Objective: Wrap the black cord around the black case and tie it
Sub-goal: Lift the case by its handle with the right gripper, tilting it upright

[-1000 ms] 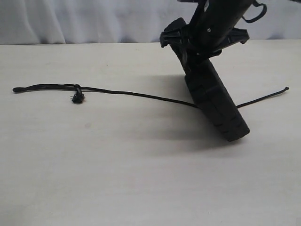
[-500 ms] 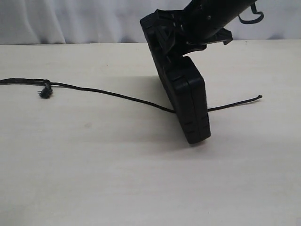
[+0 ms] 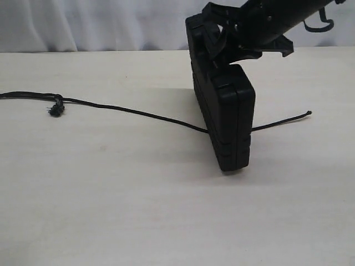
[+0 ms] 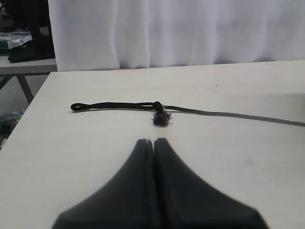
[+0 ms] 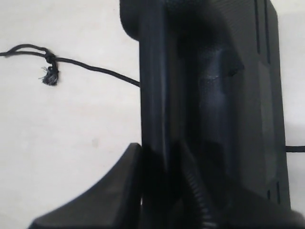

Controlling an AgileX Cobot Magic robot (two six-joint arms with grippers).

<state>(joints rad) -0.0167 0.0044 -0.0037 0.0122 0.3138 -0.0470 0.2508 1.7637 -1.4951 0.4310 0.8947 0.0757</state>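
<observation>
Lab-like room, bare pale table [image 3: 111, 210], white curtain [image 3: 83, 25] backdrop

The exterior view looks slightly down across the pale cream table [image 3: 111, 210] from mid-distance. The left wrist view skims low over it. The right wrist view peers closely down a flat matte black plastic case [image 5: 214, 95]. All three share the frayed knot [image 3: 55, 111] of the thin black braided cord [image 4: 114, 105].

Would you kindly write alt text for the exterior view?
The right gripper holds a flat, matte black plastic case upright on a pale table. A thin black braided cord runs past its base, frayed knot at far left.
</observation>
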